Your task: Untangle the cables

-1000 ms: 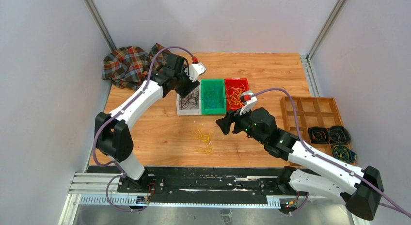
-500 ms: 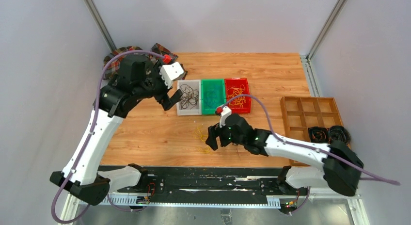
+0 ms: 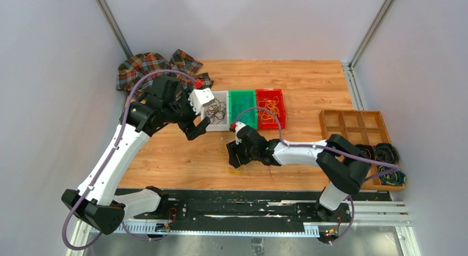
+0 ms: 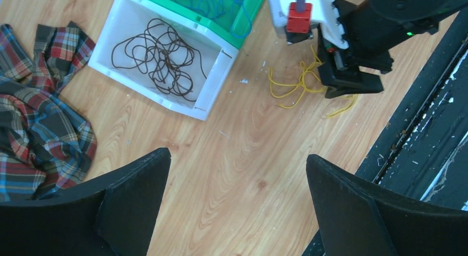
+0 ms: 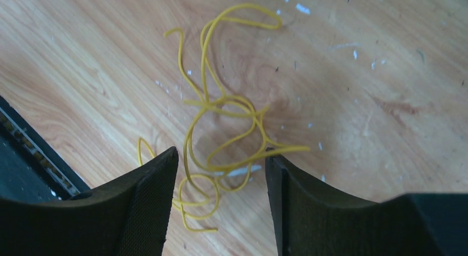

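I am looking down on a wooden worktop (image 3: 309, 79). At its far left corner a crumpled plaid cloth (image 3: 144, 69) is lying. Just right of the cloth, my left claw (image 3: 198, 128) is hovering above bare wood, its two black fingers (image 4: 132, 201) standing wide apart and gripping nothing.

Next, three small plastic bins are sitting side by side toward the far edge. A white bin (image 4: 215, 79) is holding thin black cables (image 4: 160, 54), a green bin (image 3: 243, 92) is holding blue-green cables (image 4: 212, 2), and a red bin (image 3: 270, 91) is holding yellow cables (image 3: 269, 108).

In front of the green bin, toward the near edge, a small tangle of loose yellow cables (image 5: 221, 110) is lying on the wood. My right claw (image 5: 221, 203) is sitting low over this tangle, fingers apart, with several yellow loops lying between them and nothing clamped.

At the right edge a wooden divided tray (image 3: 347, 112) is holding dark wire coils (image 3: 375, 153) in its near compartments.
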`<state>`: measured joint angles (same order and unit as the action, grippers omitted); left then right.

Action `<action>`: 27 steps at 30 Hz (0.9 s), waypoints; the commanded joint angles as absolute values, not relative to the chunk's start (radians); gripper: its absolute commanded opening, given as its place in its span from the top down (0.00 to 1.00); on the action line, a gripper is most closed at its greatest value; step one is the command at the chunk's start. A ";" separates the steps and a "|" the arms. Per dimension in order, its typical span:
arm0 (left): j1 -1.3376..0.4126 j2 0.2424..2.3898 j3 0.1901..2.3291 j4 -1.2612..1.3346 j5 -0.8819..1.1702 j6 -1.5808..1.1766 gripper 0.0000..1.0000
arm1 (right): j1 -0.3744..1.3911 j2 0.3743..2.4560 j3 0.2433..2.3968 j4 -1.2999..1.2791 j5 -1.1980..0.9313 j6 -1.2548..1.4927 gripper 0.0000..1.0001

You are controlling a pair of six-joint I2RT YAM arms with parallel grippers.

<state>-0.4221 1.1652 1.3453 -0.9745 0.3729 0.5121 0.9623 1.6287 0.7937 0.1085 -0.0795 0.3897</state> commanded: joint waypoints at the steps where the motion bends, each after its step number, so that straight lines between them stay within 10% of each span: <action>1: -0.417 1.136 1.341 -0.968 0.396 0.522 0.02 | 0.945 1.687 0.838 0.108 -0.103 0.393 0.45; 12: -0.418 1.143 1.318 -0.969 0.433 0.536 0.02 | 0.932 1.560 0.849 0.046 -0.048 0.370 0.98; 27: -0.424 1.147 1.241 -0.998 0.668 0.588 0.08 | 0.930 1.259 0.948 -0.050 -0.215 0.307 0.99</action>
<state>-0.4221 1.1435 1.2659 -0.9836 0.5648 0.5697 0.9508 1.3121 0.9249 -0.0109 -0.1547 0.3206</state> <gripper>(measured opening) 0.935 0.023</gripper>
